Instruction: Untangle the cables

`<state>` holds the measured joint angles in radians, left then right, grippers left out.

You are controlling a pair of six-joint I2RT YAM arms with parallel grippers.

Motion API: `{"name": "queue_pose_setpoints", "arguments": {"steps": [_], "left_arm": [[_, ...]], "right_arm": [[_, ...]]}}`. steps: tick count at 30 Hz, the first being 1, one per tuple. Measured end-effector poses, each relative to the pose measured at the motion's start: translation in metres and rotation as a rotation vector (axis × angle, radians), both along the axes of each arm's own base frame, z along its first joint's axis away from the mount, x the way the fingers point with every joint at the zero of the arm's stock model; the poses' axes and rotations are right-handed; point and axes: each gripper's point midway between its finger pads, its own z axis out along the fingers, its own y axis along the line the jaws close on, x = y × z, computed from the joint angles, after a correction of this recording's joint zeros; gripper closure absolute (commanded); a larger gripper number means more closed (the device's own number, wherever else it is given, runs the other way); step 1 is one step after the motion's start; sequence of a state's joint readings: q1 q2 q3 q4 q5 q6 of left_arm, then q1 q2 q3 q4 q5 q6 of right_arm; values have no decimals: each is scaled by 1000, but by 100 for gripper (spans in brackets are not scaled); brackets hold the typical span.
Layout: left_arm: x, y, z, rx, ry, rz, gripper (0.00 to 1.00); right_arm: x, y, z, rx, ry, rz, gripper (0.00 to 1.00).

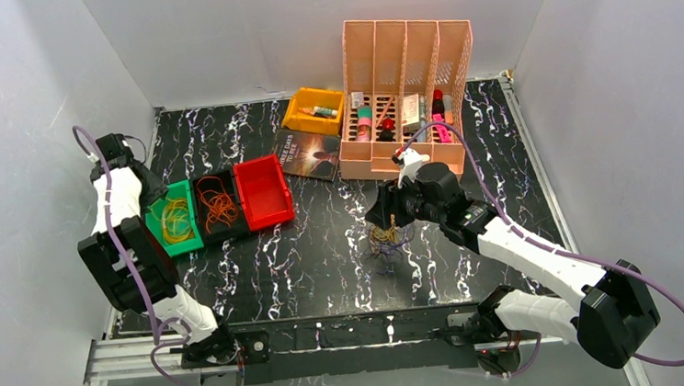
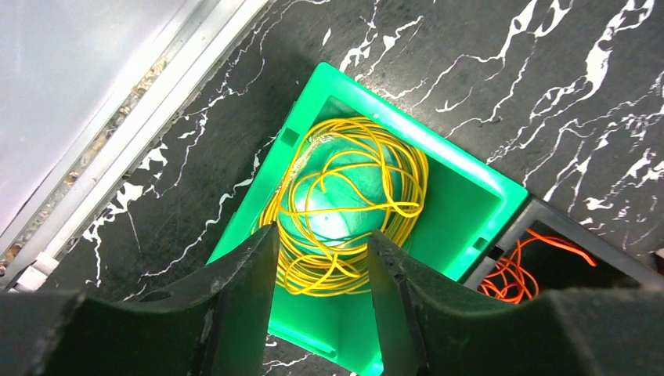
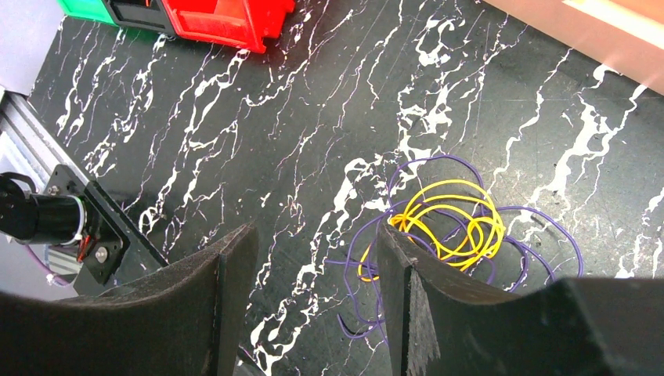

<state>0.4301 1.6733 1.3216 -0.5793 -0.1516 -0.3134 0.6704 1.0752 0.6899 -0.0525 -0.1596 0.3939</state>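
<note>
Yellow coil (image 2: 344, 133) lies down in the green bin (image 2: 470, 196), and the left gripper (image 2: 321, 239) hangs right over it. Jaws parted, near loops showing in the gap, nothing pinched. Next door, the orange coil (image 2: 509, 274) lies in the black bin (image 2: 548, 215). Over to the right gripper (image 3: 317, 235): jaws wide, marbled table (image 3: 274, 117) and some purple loops between them. The yellow-and-purple tangle (image 3: 462, 227) lies on the table just outside one finger, its loops reaching past that finger's edge.
</note>
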Motion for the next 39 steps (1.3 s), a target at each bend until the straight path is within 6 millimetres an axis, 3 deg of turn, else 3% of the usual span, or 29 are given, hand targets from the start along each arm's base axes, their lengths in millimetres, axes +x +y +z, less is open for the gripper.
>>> {"name": "queue_pose_setpoints", "arguments": {"steps": [5,11,17,25,27,29,33,39], "left_arm": [[-1,0,16,19,-35,0,53],[-3,-3,17,8,-37,-8,54],[-6,-30,31,-18,-93,-73,54],[-3,-124,79,27,-228,-347,51],[-3,-137,87,28,-270,-379,50],[-4,-157,89,16,-303,-433,50],[-8,-224,91,-50,-356,-610,50],[-11,-287,82,-105,-366,-745,50]], "right_arm": [[0,0,0,-1,-2,-3,34],[0,0,1,0,-3,-4,34],[3,-3,3,-2,-16,-21,34],[6,-14,-5,-49,-3,-77,35],[6,-22,-12,-82,21,-117,34],[5,-27,-16,-101,34,-139,34],[4,-38,-25,-148,65,-183,34],[4,-53,-32,-205,94,-244,34]]}}
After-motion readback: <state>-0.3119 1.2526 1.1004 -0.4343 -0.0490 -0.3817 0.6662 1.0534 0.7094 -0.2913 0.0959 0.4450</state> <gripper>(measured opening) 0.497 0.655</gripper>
